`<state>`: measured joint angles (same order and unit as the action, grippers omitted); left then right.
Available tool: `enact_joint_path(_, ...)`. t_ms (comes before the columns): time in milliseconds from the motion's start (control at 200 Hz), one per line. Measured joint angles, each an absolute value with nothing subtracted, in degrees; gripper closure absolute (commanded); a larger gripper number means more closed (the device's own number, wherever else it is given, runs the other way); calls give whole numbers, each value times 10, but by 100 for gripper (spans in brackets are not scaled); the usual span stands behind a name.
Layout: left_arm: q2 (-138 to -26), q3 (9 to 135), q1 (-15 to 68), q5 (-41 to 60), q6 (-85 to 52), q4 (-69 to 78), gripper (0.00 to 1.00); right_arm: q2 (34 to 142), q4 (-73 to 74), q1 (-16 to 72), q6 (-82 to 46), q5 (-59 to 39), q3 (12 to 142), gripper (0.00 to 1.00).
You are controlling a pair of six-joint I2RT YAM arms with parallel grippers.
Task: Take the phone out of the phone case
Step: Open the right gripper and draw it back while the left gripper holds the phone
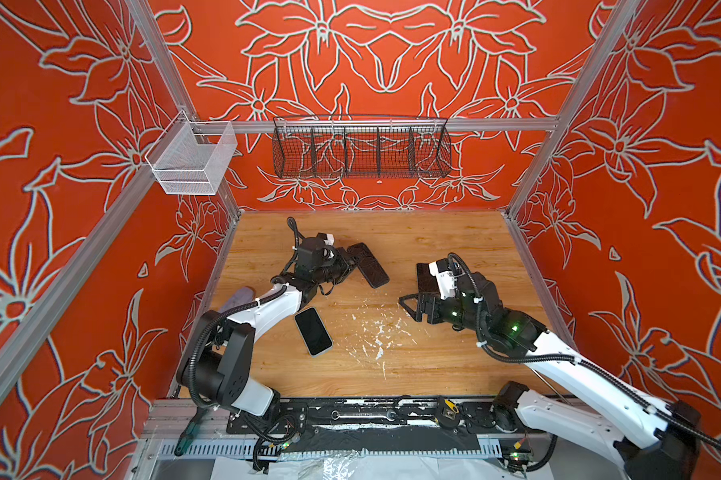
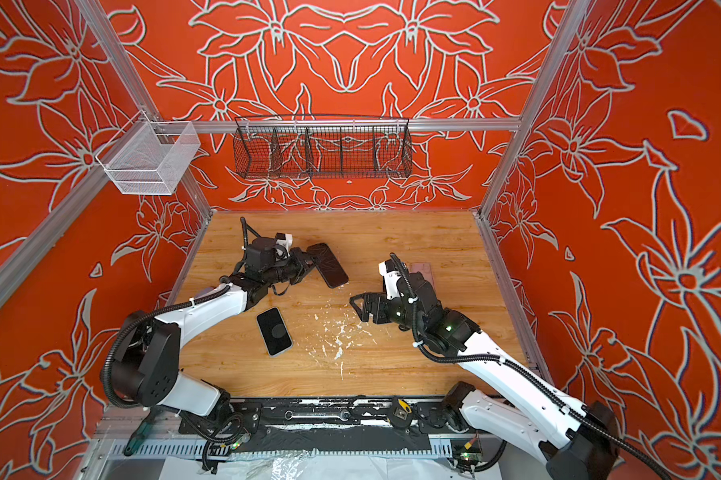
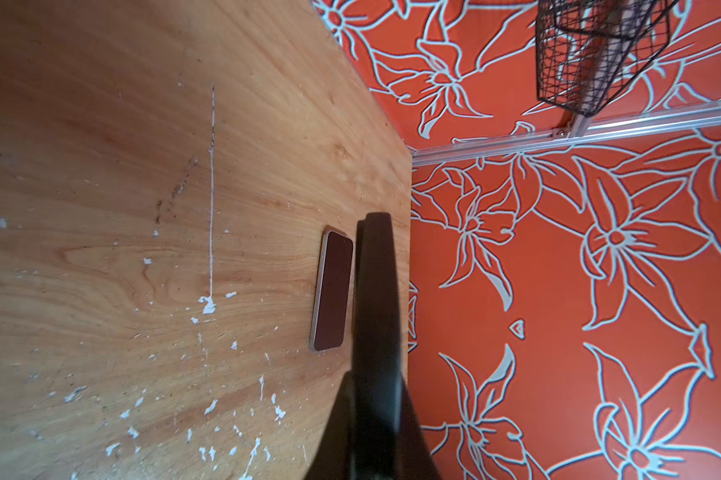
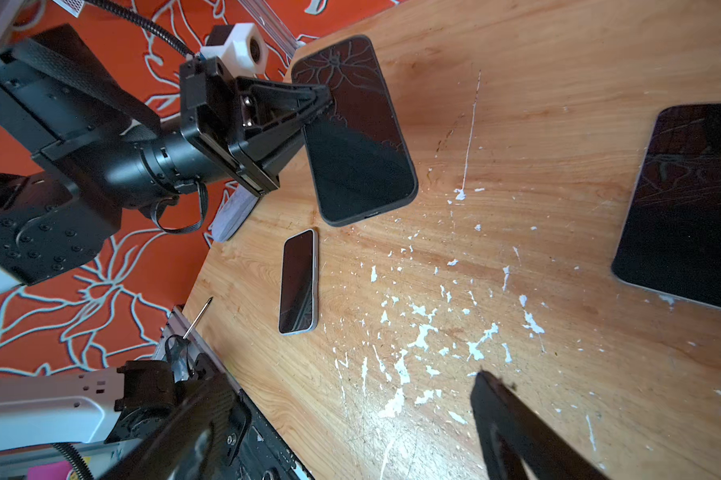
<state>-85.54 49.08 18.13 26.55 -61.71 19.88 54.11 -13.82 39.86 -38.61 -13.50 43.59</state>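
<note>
Left claw [image 4: 324,104] is clamped tight on one long edge of the black phone case [image 4: 361,137], upper middle of the table [image 1: 433,365] in both top views. The case is held off the wood and tilted, with a shadow under it in the right wrist view. We judge the edge grip is meant to leave the open face and far rim free for the other arm to work at. That face is glossy and mirrors the flowers of the wall [image 1: 371,62], so we take it the phone [image 4: 365,174] sits inside. We are not certain; an empty shell cannot be ruled out.

Right claw [image 1: 411,305] is right of centre, jaws spread wide with nothing between them. It is turned toward the case but well apart from it.

A bare phone [image 1: 313,331] with a pale rim lies flat, screen up, lower left of centre. It touches nothing we can see.

Hard to make out:
- A second dark slab [image 4: 683,208] is cut off by the frame edge in the right wrist view and mostly behind the right wrist in both top views.
- A greyish-lilac object [image 1: 238,296] peeps from under the left arm [image 1: 267,307]; we cannot identify it.
- The left wrist view gives the case edge-on only.
</note>
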Motion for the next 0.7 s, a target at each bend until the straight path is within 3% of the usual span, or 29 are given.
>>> enact_joint_path(285,-816,440,191,205,-649,256,100,602,-48,398,-442,-202,428,10)
enact_joint_path(701,-812,418,191,176,-704,338,100,676,197,415,-574,-243,359,17)
